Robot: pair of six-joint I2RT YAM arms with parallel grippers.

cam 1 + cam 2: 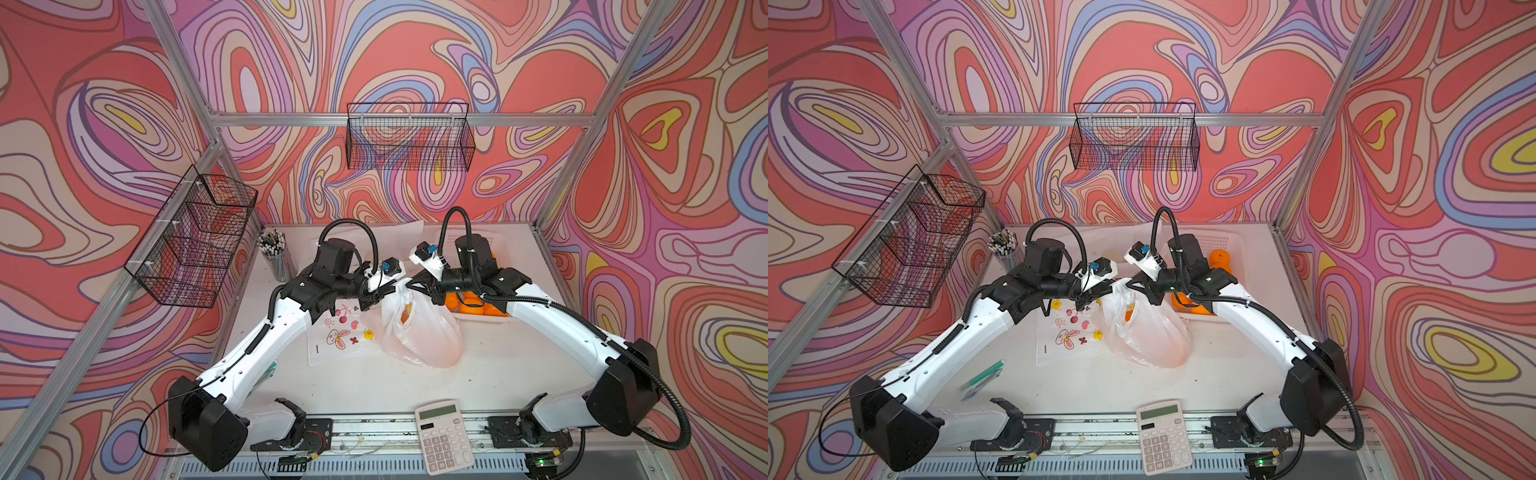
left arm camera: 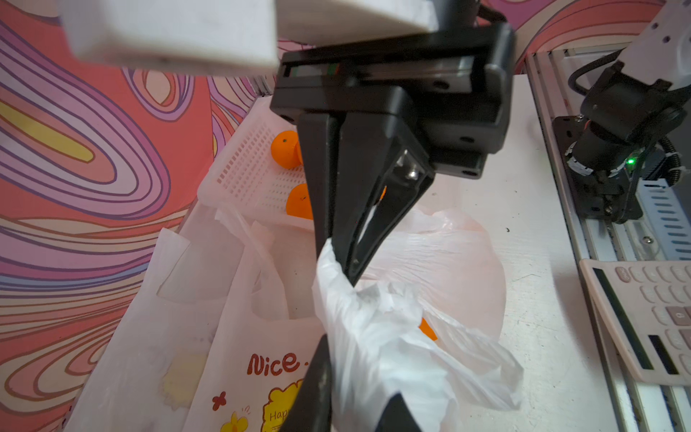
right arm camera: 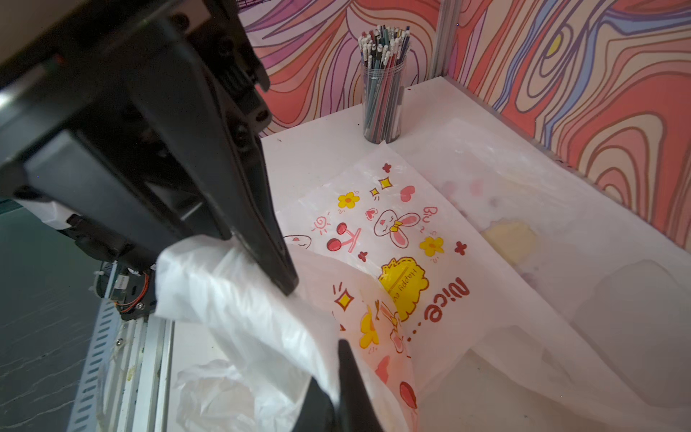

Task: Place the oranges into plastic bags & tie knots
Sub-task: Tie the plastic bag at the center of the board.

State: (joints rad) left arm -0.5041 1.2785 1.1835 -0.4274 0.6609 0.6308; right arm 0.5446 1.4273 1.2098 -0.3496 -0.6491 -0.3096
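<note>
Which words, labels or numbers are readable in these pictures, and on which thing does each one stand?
"Nice..." in red, on the flat printed bag.
"Happy ev", cut off by a fold, in the yellow bubble on that bag.
"Biu", beside the bunny on that bag.
On the calculator, the key labels are too blurred to read.

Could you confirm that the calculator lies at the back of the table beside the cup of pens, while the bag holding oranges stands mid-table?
Not quite: the calculator lies at the front edge of the table, far from the cup of pens, as both top views show. The bag holding oranges does stand mid-table.
</note>
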